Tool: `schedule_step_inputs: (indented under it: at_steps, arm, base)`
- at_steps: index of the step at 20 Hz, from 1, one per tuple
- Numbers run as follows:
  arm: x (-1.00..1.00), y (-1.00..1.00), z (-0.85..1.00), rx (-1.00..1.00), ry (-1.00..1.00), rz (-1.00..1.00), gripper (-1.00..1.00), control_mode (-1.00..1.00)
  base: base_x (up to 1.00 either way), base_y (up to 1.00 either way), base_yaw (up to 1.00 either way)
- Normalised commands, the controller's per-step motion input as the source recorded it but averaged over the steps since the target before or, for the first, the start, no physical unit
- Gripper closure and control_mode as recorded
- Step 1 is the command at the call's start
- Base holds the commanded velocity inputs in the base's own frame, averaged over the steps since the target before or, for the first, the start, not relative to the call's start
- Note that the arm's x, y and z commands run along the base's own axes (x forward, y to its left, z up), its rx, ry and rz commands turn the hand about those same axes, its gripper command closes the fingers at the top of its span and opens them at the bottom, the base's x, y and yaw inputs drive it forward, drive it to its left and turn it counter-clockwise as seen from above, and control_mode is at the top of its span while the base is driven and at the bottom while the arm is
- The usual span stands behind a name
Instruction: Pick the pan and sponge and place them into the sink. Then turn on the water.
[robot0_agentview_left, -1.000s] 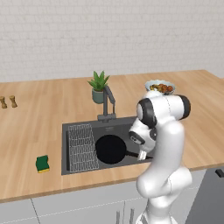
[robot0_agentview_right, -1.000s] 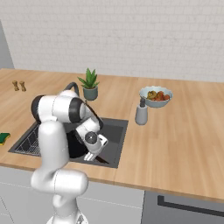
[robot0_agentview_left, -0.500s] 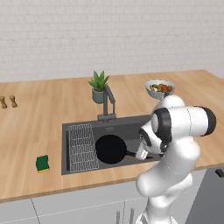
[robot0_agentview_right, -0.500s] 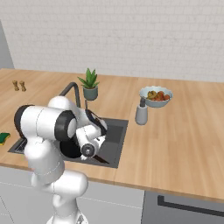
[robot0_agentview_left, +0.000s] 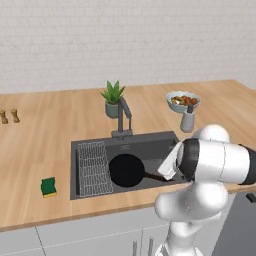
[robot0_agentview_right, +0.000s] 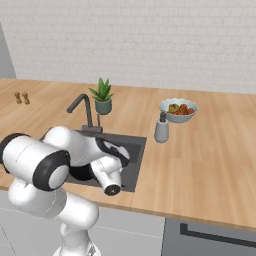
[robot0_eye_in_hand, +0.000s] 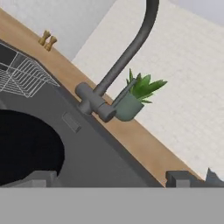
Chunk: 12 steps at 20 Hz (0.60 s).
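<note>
- Wooden desk (robot0_agentview_left: 45, 150), brick wall behind; pan (robot0_agentview_left: 127, 170) lies in sink (robot0_agentview_left: 150, 142).
- Sponge (robot0_agentview_left: 48, 187), near desk's front-left edge: prob. light, soft; grip across short sides.
- Gripper (robot0_eye_in_hand: 112, 179): fingers apart, empty.

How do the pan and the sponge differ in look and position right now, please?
The pan is round, black and lies inside the sink; the sponge is a small green and yellow block on the wooden counter, left of the basin. The pan is much the larger. Both lie flat, and neither is held.
</note>
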Motion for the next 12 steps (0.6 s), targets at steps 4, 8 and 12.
schedule_step_inputs:
  at_steps: [4, 8, 12]
  arm:
    - [0.01, -0.39, 1.00, 0.06, 0.06, 0.10, -1.00, -1.00]
    - [-0.05, -0.10, 1.00, 0.00, 0.02, 0.08, -1.00, -1.00]
    - [-0.56, 0.00, 1.00, -0.07, -0.11, 0.05, -1.00, -1.00]
  base:
    - [0.00, 0.00, 0.00]
    - [0.00, 0.00, 0.00]
    - [0.00, 0.00, 0.00]
